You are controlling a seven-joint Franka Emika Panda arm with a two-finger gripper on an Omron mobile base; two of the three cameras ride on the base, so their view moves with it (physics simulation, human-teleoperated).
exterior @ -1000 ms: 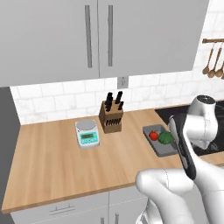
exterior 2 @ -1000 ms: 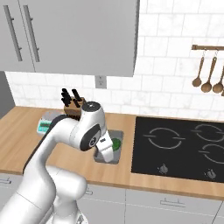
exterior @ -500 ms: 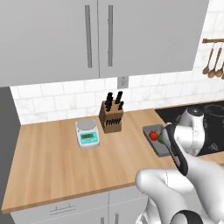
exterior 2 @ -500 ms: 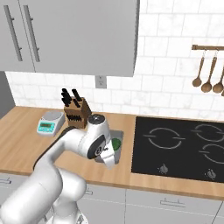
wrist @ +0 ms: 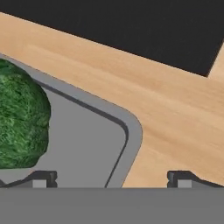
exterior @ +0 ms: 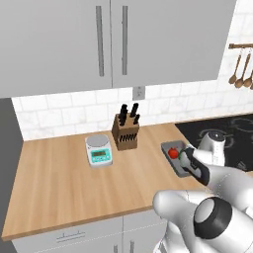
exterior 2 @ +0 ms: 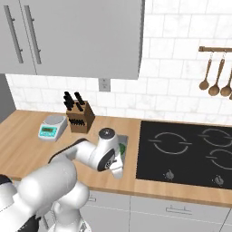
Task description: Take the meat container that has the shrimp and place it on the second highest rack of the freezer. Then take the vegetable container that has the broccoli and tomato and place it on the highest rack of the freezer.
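1. On the wooden counter (exterior: 74,188), just left of the black cooktop (exterior 2: 186,154), lies the vegetable container (exterior: 173,148), a dark grey tray with a red tomato (exterior: 173,153) in it and green broccoli (wrist: 19,118) beside it.
2. Seen from the left base view, its long axis runs from the tiled wall toward the counter's front edge, the near end hidden by the arm.
3. The gripper (wrist: 111,177) hangs low over one rounded corner of the tray, jaws spread wide with nothing between them; one fingertip (wrist: 41,178) stands over the tray floor, the other over bare wood outside the rim.
4. A knife block (exterior: 126,131) and a kitchen scale (exterior: 99,150) stand to the tray's left, well apart from it.
5. Compared with a second ago, the arm has folded down: its wrist, then raised above the tray, now sits close over it. The tray, block and scale have not moved.
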